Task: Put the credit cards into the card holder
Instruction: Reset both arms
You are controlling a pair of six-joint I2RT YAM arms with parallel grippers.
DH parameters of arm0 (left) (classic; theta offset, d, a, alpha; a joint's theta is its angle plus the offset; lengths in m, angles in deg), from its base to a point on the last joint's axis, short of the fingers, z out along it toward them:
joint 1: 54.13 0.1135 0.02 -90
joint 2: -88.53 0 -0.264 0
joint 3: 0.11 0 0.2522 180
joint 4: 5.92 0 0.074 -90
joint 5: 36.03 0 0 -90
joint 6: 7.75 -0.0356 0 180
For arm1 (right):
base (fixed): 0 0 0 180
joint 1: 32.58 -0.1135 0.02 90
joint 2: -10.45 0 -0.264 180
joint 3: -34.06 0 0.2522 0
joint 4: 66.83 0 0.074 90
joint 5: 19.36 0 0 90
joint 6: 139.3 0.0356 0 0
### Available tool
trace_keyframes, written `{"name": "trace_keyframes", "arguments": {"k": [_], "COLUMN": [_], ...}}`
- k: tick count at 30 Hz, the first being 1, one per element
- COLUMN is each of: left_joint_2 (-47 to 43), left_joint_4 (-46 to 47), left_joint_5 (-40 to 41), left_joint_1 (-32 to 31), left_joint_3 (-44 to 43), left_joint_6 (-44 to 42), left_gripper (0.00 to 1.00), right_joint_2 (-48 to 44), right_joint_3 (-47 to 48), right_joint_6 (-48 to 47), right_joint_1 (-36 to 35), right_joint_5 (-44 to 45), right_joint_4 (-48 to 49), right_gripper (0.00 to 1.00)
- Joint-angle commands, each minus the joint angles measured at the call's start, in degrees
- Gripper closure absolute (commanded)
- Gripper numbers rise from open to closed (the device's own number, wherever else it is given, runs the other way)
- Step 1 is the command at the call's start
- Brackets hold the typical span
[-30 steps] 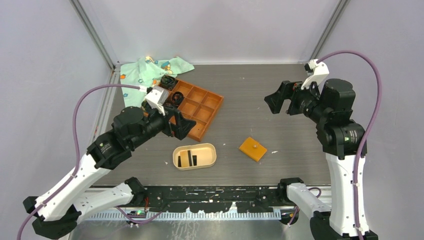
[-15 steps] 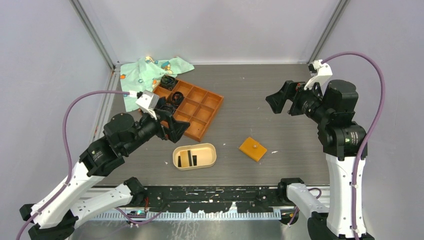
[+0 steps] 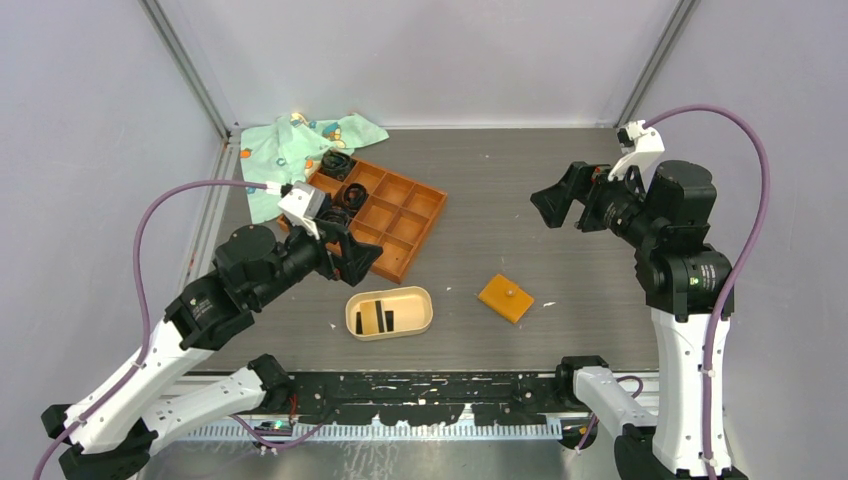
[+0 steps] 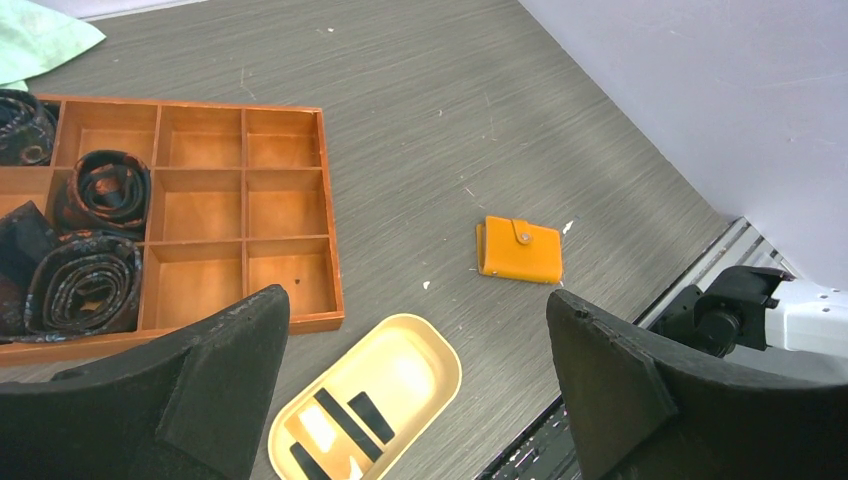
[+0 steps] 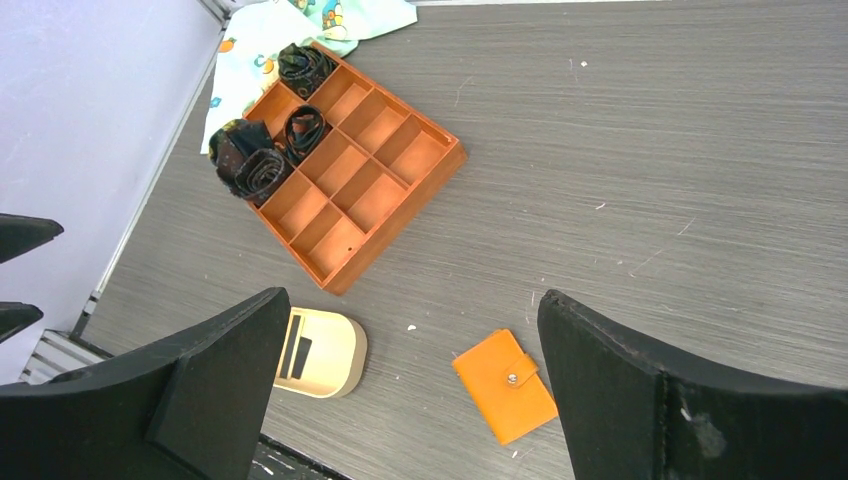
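The card holder (image 3: 412, 312) is a beige oval tray near the front middle of the table, and it also shows in the left wrist view (image 4: 407, 375) and the right wrist view (image 5: 330, 354). Dark credit cards (image 3: 378, 317) lie inside its left half as thin black strips (image 4: 347, 425) (image 5: 301, 358). My left gripper (image 3: 352, 256) hangs open above and just left of the holder, with nothing between its fingers (image 4: 415, 300). My right gripper (image 3: 558, 205) is open too, high over the table's right side and empty (image 5: 412, 298).
An orange snap-button wallet (image 3: 505, 297) lies shut, right of the holder. An orange grid tray (image 3: 395, 215) with black coiled bands (image 4: 85, 285) sits at the back left, under my left arm. A pale green printed cloth (image 3: 290, 145) lies in the far left corner.
My left arm barely moved. The right gripper stayed about where it was. Both stayed open.
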Motion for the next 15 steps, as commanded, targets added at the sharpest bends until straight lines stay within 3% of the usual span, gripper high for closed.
{"name": "trace_keyframes", "arguments": {"k": [1, 15], "left_joint_2": [-0.09, -0.38], "left_joint_4": [2.41, 2.61], "left_joint_5": [-0.42, -0.42], "left_joint_1": [0.09, 0.08], "left_joint_3": [0.1, 0.63], "left_joint_6": [-0.94, -0.59], "left_gripper": [0.0, 0.0], "right_joint_2": [-1.06, -1.67], "right_joint_3": [-0.11, -0.81], "right_joint_6": [1.0, -0.07], "right_joint_1": [0.21, 0.21], "right_joint_5": [-0.48, -0.41], "right_joint_4": [3.04, 3.21], "right_gripper": [0.01, 0.01]}}
